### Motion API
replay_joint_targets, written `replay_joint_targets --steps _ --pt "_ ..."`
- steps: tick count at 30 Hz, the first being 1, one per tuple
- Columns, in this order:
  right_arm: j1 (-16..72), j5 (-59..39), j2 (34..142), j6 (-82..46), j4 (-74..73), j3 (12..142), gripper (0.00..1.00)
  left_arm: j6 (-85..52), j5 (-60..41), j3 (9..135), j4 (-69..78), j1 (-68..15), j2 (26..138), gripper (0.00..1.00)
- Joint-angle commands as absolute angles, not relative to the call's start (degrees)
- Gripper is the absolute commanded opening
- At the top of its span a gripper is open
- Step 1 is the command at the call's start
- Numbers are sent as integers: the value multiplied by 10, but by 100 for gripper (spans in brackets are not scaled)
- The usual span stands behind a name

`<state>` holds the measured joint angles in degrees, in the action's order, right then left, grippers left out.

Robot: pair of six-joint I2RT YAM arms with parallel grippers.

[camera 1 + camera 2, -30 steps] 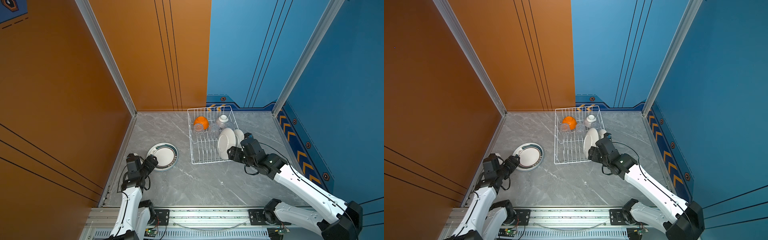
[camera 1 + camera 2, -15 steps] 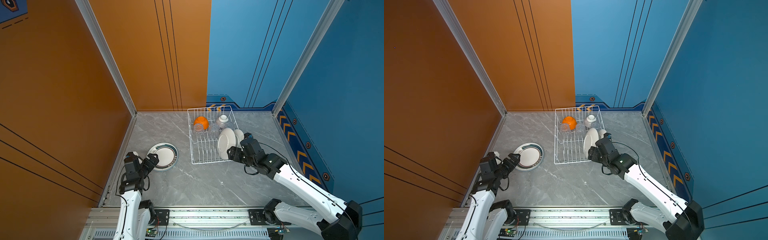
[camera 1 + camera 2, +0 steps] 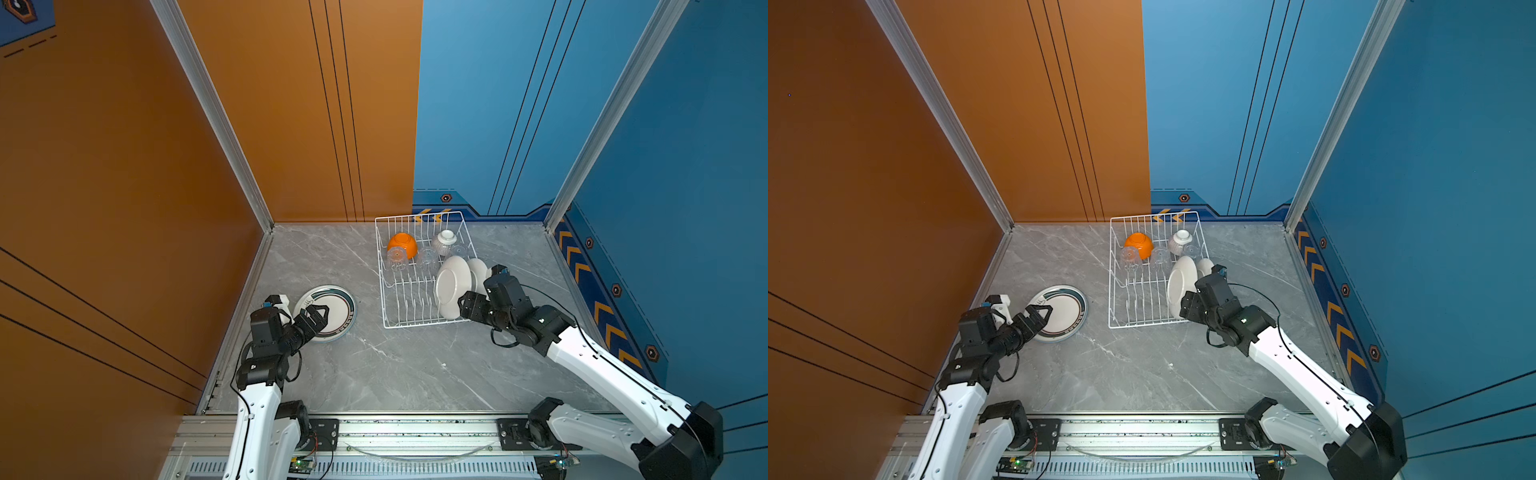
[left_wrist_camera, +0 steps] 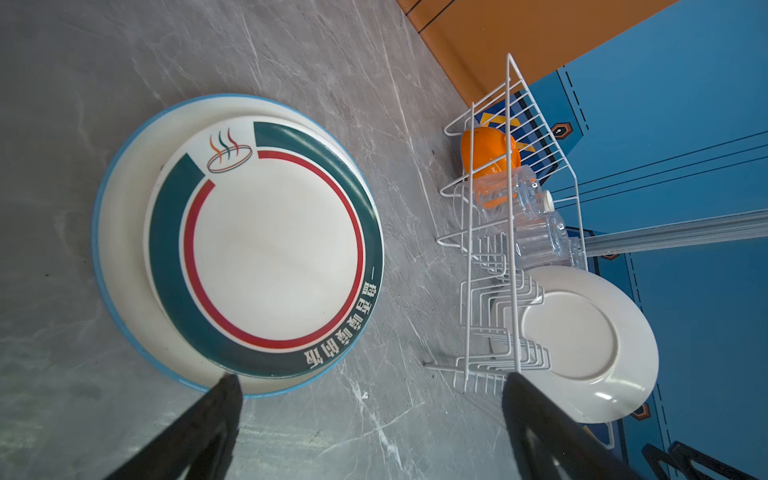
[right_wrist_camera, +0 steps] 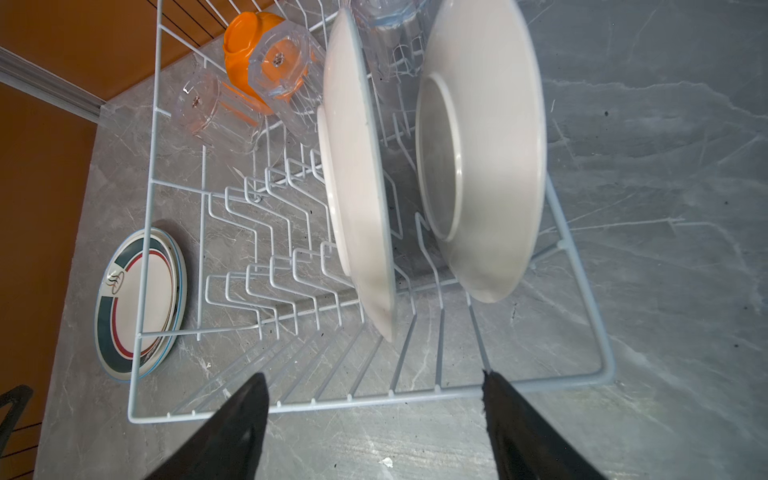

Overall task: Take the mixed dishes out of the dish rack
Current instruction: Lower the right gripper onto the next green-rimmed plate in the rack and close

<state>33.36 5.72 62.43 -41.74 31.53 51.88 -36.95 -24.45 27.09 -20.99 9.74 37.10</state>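
Two white plates stand on edge in the dish rack (image 3: 399,291), at its right end by the front rim. The orange bowl (image 3: 402,244) and glasses (image 3: 397,257) sit at the far end. The inner plate (image 5: 357,178) shows edge-on to the right hand (image 5: 372,380), straight ahead of its spread, empty fingers. That's the nearer arm, just outside the rack's corner! The left hand (image 4: 372,380), released wide, hovers by the teal-rimmed plate (image 4: 266,257) stacked on the table (image 3: 395,374), well apart.

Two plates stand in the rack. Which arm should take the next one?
Right. The right claw, open, faces the upright plates at the near edge of the dish rack; the left claw hovers by the plate stack.
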Motion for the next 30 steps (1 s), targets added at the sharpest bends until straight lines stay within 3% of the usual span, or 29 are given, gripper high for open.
replay_joint_targets --steps 1,14,21,30 --pt "330 57 633 -390 297 508 81 -345 -271 294 -229 84 361 98" --pt "325 74 637 -414 217 494 75 -335 -283 297 -248 48 342 98" --pt "316 93 672 -387 217 522 66 -345 -280 289 -248 49 333 98" --pt "307 73 715 -372 214 553 47 -351 -283 284 -245 49 324 98"
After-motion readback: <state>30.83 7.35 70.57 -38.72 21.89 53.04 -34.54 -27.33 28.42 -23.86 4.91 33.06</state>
